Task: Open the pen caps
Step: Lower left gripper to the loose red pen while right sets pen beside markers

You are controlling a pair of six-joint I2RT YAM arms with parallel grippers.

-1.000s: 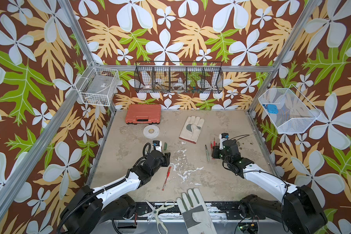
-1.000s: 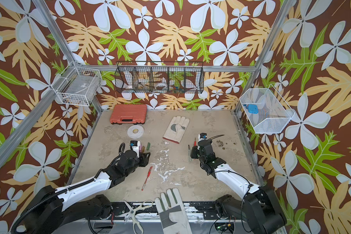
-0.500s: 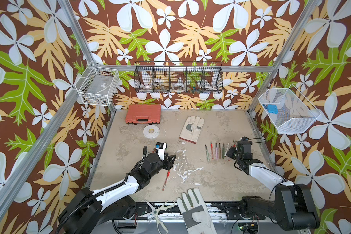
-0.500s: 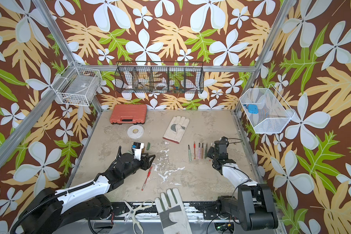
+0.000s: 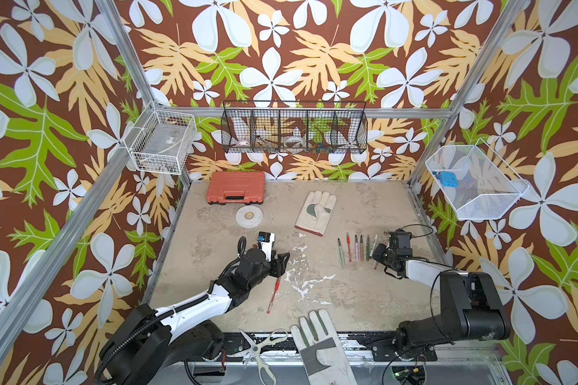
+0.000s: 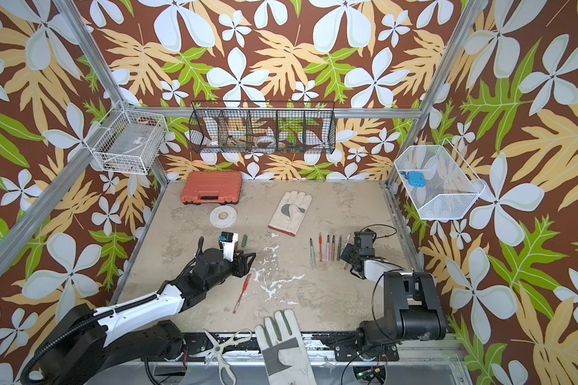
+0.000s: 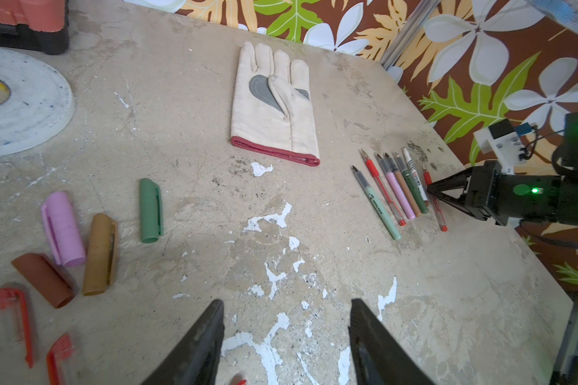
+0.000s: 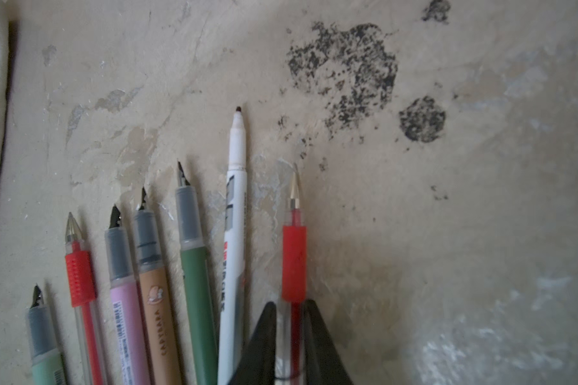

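**Caps loose on the left, bare pens in a row on the right**

Pen caps (image 7: 60, 213): six lie loose on the table (image 7: 447, 300), left side, close by the left arm. In the left wrist view:
- The green cap (image 7: 150, 210) sits a little apart from the rest.
- The pink cap (image 7: 64, 240) and gold cap (image 7: 100, 255) lie side by side.
- The brown cap (image 7: 44, 280) is just beside them.
- Two clear caps with red clips (image 7: 14, 320) are blurred at the frame edge.

In a top view only the green cap (image 6: 244, 240) shows, beside the left wrist.

Pens (image 5: 357, 250): seven in a row on the right side, tips bare and pointing toward the back wall. The right wrist view gives the order:
- mint pen (image 8: 42, 340)
- thin red pen (image 8: 80, 276)
- pink pen (image 8: 127, 316)
- gold pen (image 8: 157, 316)
- dark green pen (image 8: 197, 300)
- white marker (image 8: 234, 233)
- end red pen (image 8: 293, 263)

One more, the lone red pen (image 5: 273, 295), lies by itself mid-table, just beside the left gripper. It is too small to tell whether it is capped.

Right gripper (image 8: 290, 303): it is low over the end red pen. Its two fingers stand close on either side of the clear barrel, below the red grip. I cannot tell whether they pinch the barrel or only flank it.

Left gripper (image 7: 286, 301): fingers well apart with nothing between them, facing across the table toward the row.

Around them:
- a cream work glove (image 5: 316, 213) behind the row
- a tape roll (image 5: 249, 216) and an orange case (image 5: 236, 191) toward the back left
- a second glove (image 5: 317, 346) and scissors (image 5: 261, 346) at the front edge
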